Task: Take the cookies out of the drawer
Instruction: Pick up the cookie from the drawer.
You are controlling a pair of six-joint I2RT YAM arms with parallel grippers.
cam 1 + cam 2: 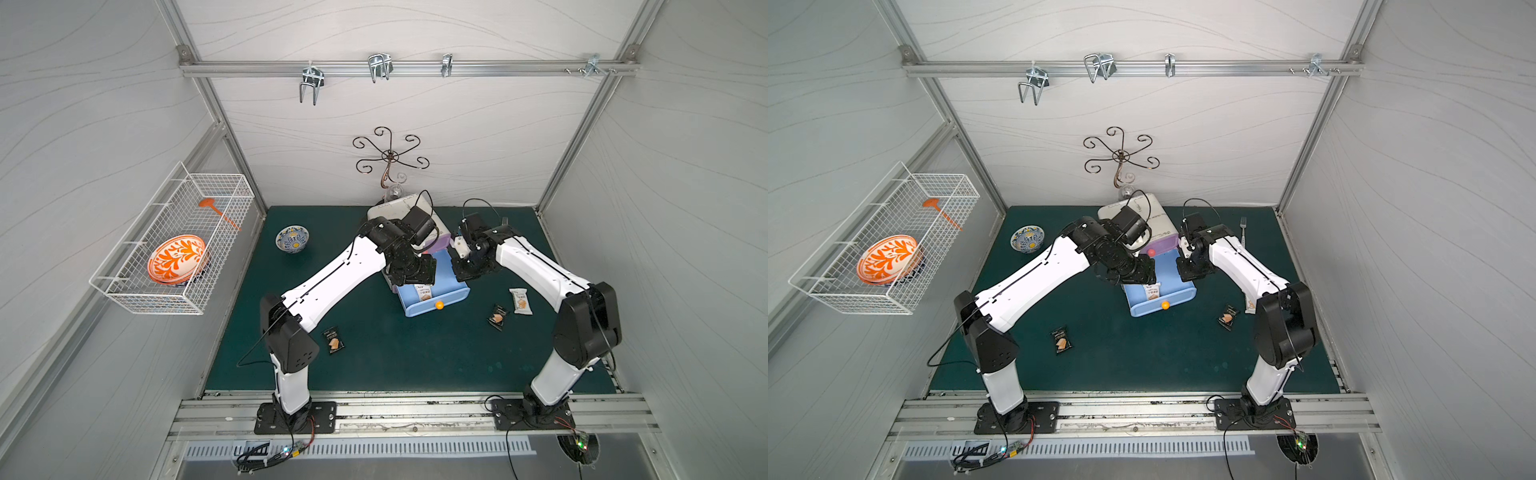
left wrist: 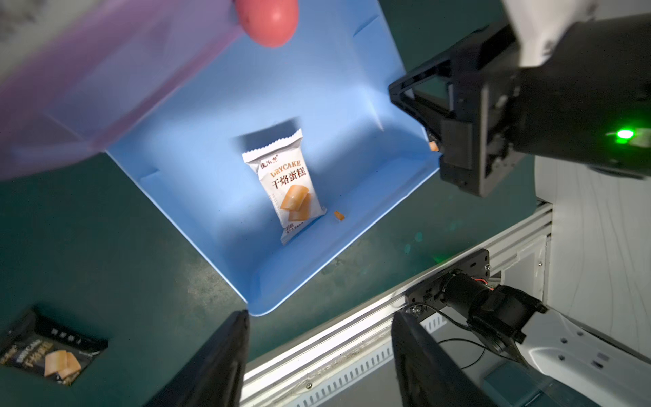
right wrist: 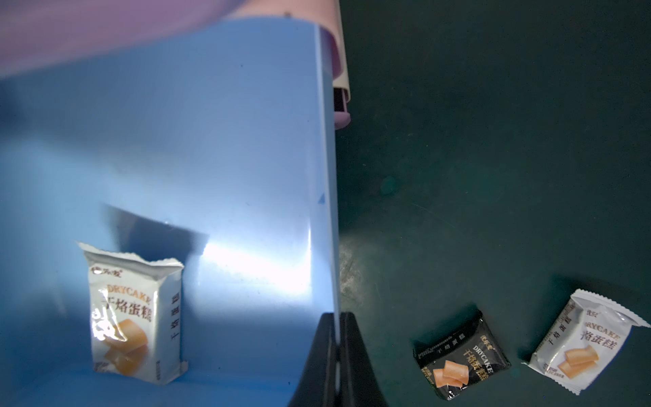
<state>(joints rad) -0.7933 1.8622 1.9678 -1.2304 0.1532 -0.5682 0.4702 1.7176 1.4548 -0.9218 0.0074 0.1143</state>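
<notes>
The blue drawer (image 1: 451, 297) stands pulled out of a small cabinet, below a shut purple drawer (image 2: 105, 77). One white cookies packet (image 2: 287, 183) (image 3: 132, 313) lies inside it. My left gripper (image 2: 320, 314) hovers over the drawer, open, with nothing between its fingers. My right gripper (image 3: 337, 317) is shut on the drawer's thin right side wall (image 3: 326, 176). On the green mat lie a black packet (image 1: 333, 340) at the left, and another black packet (image 1: 498, 316) and a white packet (image 1: 520, 301) at the right.
A blue-and-yellow bowl (image 1: 292, 238) sits at the back left of the mat. A fork (image 1: 1243, 228) lies at the back right. A wire basket (image 1: 124, 286) on the left wall holds an orange plate. A glass (image 1: 394, 192) stands behind the cabinet (image 1: 399, 208).
</notes>
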